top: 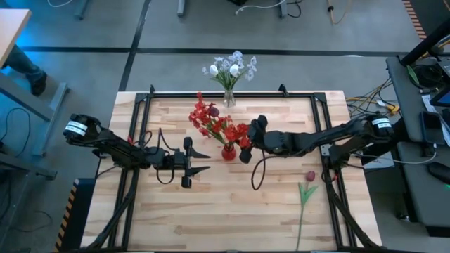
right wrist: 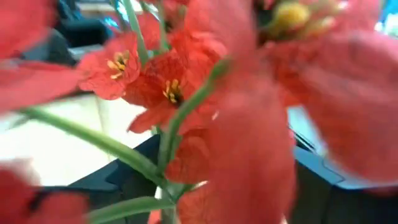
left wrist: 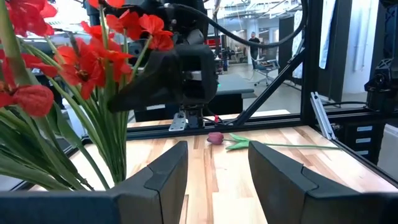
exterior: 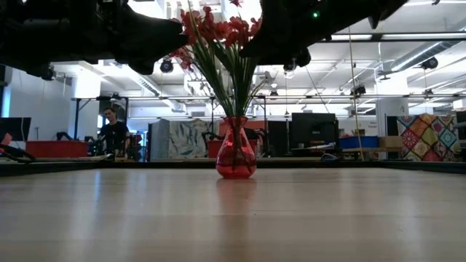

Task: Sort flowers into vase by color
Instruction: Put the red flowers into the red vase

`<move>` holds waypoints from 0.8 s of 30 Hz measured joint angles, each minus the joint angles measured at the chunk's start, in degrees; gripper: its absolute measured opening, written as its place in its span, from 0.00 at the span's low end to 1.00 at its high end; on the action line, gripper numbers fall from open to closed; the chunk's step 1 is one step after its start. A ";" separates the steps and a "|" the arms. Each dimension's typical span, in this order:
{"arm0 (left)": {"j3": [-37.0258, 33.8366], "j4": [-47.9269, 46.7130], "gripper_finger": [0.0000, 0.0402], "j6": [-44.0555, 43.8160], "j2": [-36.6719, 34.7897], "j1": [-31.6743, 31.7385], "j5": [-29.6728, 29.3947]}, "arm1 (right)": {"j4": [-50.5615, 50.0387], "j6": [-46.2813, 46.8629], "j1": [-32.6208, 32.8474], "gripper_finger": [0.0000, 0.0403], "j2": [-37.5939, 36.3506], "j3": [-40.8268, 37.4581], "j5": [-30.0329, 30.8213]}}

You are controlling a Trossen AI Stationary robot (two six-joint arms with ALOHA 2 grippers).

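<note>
Red flowers point(top: 211, 121) are crowded by the right gripper point(top: 245, 145), grip state untellable; stems should be released gently into the red vase point(top: 228, 151), while the left gripper point(top: 200, 161) waits open and empty

The desk point(top: 211, 211) is pale wood laid in narrow strips, its grain visible, with a smooth satin sheen that mirrors light in the low view. A black metal frame point(top: 232, 93) with a matt finish borders it. The red vase point(exterior: 236, 154) looks like translucent glass, glossy with bright highlights; the clear vase point(top: 229, 98) is see-through too. The red flowers point(left wrist: 93, 56) have matt, cloth-like petals on smooth plastic-looking green stems. The left gripper point(left wrist: 214, 171) has dull, dark plastic-looking jaws.
</note>
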 joint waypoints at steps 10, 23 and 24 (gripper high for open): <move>-0.11 -0.02 0.39 -0.01 0.00 0.00 0.01 | -20.12 2.50 0.15 0.79 0.01 9.60 1.20; -0.24 -0.04 0.39 -0.01 0.00 0.00 0.01 | -37.89 2.78 0.45 0.81 0.01 19.48 1.18; -0.24 -0.04 0.39 -0.03 0.00 0.00 0.01 | -39.63 2.77 0.66 0.81 0.01 20.28 0.92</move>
